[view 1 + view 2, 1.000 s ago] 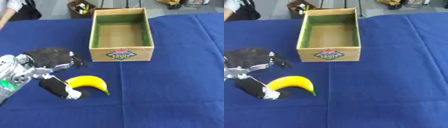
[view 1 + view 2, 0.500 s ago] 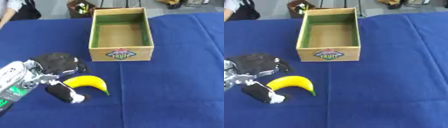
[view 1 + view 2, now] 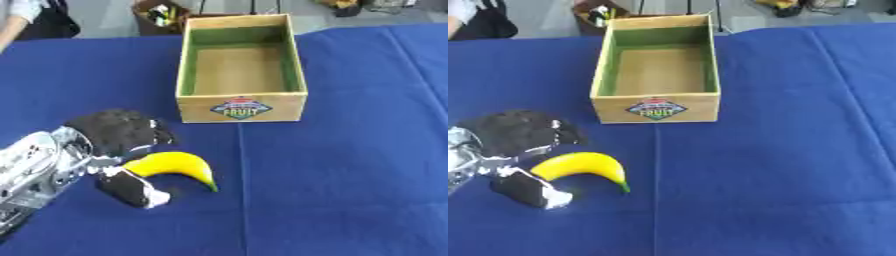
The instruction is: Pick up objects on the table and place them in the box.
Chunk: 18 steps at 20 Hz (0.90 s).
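Left hand [image 3: 114, 150] spread around banana [image 3: 175, 166], fingers not yet closed | banana lay on blue cloth before empty box [image 3: 241, 106] | judged light, smooth, bruisable; grasp at one end

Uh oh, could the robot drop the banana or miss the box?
Maybe. The left hand sits around only one end of the banana, fingers above and thumb below, so the free end might swing or slip if lifted. The open wooden box stands apart, further up the table, so the banana could fall on the blue cloth on the way or catch the box's near wall.
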### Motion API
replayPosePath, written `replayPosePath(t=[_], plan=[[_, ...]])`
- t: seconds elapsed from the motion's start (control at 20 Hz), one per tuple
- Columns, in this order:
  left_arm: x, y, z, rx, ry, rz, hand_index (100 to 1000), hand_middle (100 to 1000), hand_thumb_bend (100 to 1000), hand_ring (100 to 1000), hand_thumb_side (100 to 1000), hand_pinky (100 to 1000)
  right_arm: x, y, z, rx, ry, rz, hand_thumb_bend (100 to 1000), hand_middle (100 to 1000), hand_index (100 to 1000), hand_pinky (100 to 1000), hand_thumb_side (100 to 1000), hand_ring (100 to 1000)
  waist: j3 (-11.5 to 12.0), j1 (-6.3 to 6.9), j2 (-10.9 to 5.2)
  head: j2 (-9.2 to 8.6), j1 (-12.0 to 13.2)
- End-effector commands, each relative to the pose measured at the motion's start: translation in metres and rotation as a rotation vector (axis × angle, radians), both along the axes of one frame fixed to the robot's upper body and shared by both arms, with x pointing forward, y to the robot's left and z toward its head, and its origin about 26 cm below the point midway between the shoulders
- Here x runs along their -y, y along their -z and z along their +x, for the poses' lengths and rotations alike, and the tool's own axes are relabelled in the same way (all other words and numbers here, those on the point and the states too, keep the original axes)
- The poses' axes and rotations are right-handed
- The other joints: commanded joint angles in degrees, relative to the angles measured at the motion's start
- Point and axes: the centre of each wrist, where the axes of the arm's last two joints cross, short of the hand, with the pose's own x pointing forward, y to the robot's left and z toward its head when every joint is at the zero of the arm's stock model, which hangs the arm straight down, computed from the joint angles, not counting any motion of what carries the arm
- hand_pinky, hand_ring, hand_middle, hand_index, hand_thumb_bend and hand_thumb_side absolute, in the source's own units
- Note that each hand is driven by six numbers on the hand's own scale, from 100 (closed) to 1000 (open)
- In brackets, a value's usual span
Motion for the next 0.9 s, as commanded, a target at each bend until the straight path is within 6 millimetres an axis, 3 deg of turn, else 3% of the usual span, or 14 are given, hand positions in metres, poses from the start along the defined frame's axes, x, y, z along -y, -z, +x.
replayPosePath(t=[0.05,0.4,0.9], plan=[[-0.002,-0.0071,-0.002,0.034,-0.022,-0.001,904,745,384,738,756,650,-0.0006,-0.0076,-0.0013,0.02,-0.012,-0.01,100,624,794,749,948,719,-0.1,-0.25,-0.84,-0.76,0.1],[-0.0022,-0.0087,-0.0017,0.06,-0.051,-0.013,902,757,282,741,745,650,-0.0023,-0.0063,-0.0011,0.01,-0.016,-0.007,100,623,794,750,943,718,-0.3,-0.18,-0.66,-1.03,0.1],[-0.0035,-0.007,0.0022,0.05,-0.101,-0.023,882,794,278,752,690,654,-0.0039,-0.0069,-0.0003,0.011,-0.023,0.0,100,622,794,751,939,718,-0.6,-0.16,-0.35,-1.43,0.3]])
